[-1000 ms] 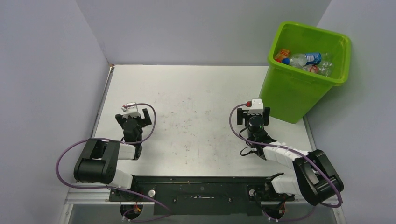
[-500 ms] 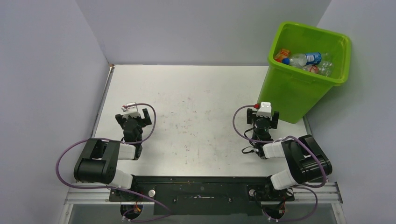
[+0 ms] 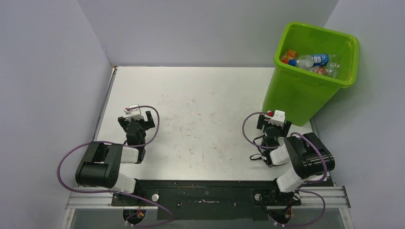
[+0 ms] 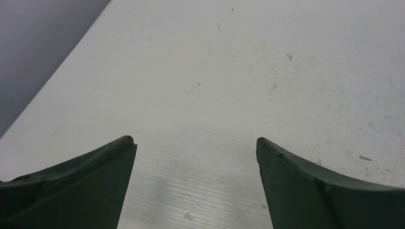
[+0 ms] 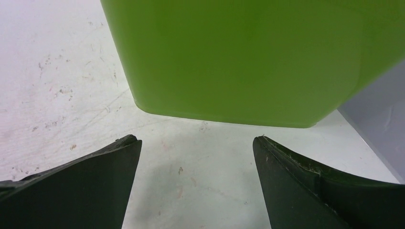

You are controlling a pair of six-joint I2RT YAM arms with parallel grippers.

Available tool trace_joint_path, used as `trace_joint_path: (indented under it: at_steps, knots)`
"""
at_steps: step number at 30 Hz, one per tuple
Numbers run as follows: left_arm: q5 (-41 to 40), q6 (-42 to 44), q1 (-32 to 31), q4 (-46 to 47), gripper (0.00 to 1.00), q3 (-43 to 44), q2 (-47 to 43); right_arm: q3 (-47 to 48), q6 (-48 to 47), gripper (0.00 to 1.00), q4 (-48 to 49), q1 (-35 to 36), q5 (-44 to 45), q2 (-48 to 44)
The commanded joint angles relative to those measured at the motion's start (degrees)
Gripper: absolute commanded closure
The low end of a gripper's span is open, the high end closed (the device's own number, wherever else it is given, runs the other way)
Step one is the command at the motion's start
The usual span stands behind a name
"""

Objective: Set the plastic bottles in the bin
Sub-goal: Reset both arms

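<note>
Plastic bottles [image 3: 313, 61] inside bin [image 3: 293, 95]. My right jaws released, empty, near bin wall; left jaws released, far from bin.

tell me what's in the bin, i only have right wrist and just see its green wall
Observer: The top view looks down into the bin. Several bottles lie inside, among them a clear one with a blue label.
Operator: any bottles left on the table
Observer: None. The top view shows the whole table with no bottle on it.
Operator: and the left gripper
Observer: The left gripper is open with nothing between its fingers, low over bare table on the left side.
</note>
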Motion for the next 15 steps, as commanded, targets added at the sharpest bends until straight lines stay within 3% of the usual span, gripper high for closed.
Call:
trace_joint_path:
  at_steps: [1,6,15]
  knots:
    - [-0.5,0.0,0.0,4.6,0.04,-0.1,0.1,0.6,-0.3,0.10,10.2,-0.5,-2.2,4.5]
    - [-0.2,0.0,0.1,4.5,0.04,0.0,0.2,4.8,3.8,0.10,-0.9,-4.6,-9.3,3.0]
    - [0.4,-0.2,0.5,4.1,0.04,0.1,0.1,4.1,4.2,0.10,-0.3,-6.1,-10.8,2.8]
